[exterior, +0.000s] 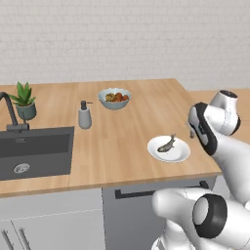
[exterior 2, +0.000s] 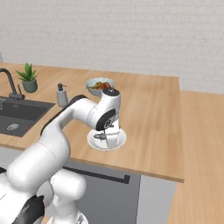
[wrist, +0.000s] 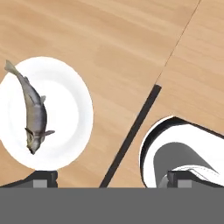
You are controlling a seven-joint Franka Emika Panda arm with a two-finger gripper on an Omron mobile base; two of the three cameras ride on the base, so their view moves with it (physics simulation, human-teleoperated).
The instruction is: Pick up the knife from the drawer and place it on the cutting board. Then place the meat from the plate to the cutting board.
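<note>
I see the meat (wrist: 35,114), a small fish that looks light and slippery, lying on the plate (wrist: 70,109) at the left, so I would grab its thick middle with my fingers (wrist: 43,178), now wide apart and empty.

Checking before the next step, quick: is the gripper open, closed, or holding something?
Gripper: open and empty, its fingertips spread wide apart off to the side of the plate with the meat.

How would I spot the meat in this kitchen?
Start at the light wooden counter and go to its front edge, right of the dark sink. There sits a white plate, and on it the meat: a small grey-brown fish shape, the plate's sole item.
</note>
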